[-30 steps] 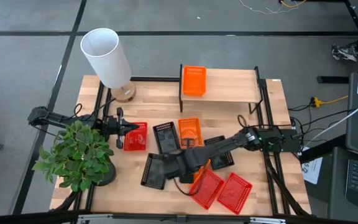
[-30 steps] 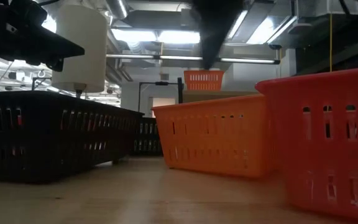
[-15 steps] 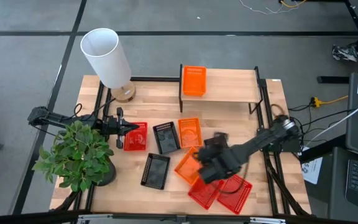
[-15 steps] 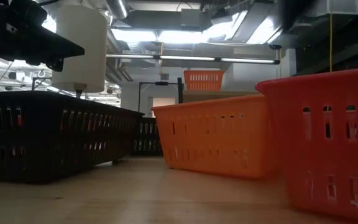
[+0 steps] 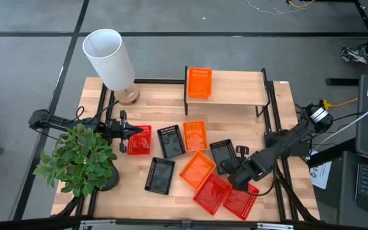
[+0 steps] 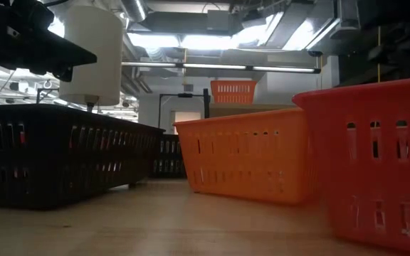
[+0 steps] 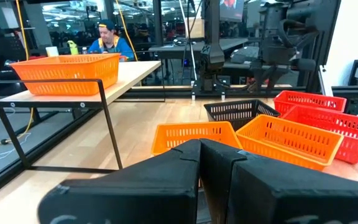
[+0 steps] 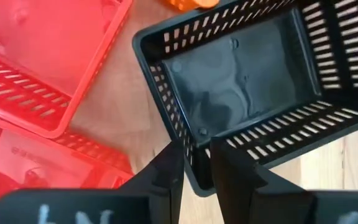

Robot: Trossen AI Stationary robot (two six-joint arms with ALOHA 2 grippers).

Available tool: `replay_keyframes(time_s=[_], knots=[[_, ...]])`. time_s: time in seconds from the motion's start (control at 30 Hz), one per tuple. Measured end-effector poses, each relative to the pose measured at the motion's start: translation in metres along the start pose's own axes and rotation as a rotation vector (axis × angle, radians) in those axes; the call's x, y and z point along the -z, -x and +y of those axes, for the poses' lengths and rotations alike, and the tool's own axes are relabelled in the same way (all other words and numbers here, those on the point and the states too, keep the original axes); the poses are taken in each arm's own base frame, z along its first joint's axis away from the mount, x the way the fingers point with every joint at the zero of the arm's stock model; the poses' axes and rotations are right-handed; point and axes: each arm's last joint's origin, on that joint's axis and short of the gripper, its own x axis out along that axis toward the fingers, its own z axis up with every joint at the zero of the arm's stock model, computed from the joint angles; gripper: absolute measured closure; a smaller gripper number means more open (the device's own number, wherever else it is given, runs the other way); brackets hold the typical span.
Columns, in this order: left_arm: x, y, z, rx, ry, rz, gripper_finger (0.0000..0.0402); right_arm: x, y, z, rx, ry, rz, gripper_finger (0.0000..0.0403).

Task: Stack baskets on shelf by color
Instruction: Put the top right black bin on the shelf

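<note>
Once compared with a second ago, note the right pincer (image 5: pixel 238 167) gone from above the left black basket (image 5: pixel 160 174) in the table's middle and set now at the near right, above the right black basket (image 5: pixel 222 152). Read the fingers as almost together, still above that basket's near corner; not yet clamped. Judge a new pick as begun, not a placement.

Record only one orange basket (image 5: pixel 199 83) on the shelf (image 5: pixel 235 89), at its far-left end. Count the rest on the table (image 5: pixel 126 198): two orange ones (image 5: pixel 195 134) (image 5: pixel 197 169), a third black one (image 5: pixel 170 140), and two red baskets (image 5: pixel 211 193) (image 5: pixel 240 201) just beside the right pincer.

Locate the left pincer (image 5: pixel 124 130) at the left, closed, with nothing seen between the fingers, well above the third red basket (image 5: pixel 139 139).

Expect crowding: touching baskets around the grip may drag along. Keep clear of lamp (image 5: pixel 110 61) and plant (image 5: pixel 82 160) at the left.
</note>
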Motion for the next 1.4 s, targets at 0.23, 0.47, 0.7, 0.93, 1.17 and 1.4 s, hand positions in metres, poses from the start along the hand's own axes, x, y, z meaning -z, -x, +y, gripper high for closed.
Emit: replay_keyframes(time_s=[0.23, 0.47, 0.7, 0.93, 1.17, 1.4], knots=[[0.000, 0.000, 0.000, 0.000, 0.000, 0.000, 0.0401, 0.001, 0.002, 0.002, -0.068, 0.047, 0.032, 0.0324], [0.000, 0.000, 0.000, 0.000, -0.001, 0.000, 0.0401, -0.001, -0.005, 0.005, -0.059, 0.088, 0.038, 0.0324], [0.000, 0.000, 0.000, 0.000, -0.001, 0.001, 0.0401, -0.003, -0.016, 0.010, -0.058, 0.156, 0.039, 0.0324], [0.000, 0.000, 0.000, 0.000, -0.002, 0.001, 0.0401, -0.004, -0.028, 0.012, -0.018, 0.162, 0.069, 0.0324], [0.000, 0.000, 0.000, 0.000, -0.003, 0.001, 0.0401, -0.009, -0.023, 0.012, 0.008, 0.153, 0.055, 0.0324], [0.000, 0.000, 0.000, 0.000, -0.004, 0.001, 0.0401, -0.013, -0.015, 0.008, 0.122, 0.181, 0.011, 0.0324]])
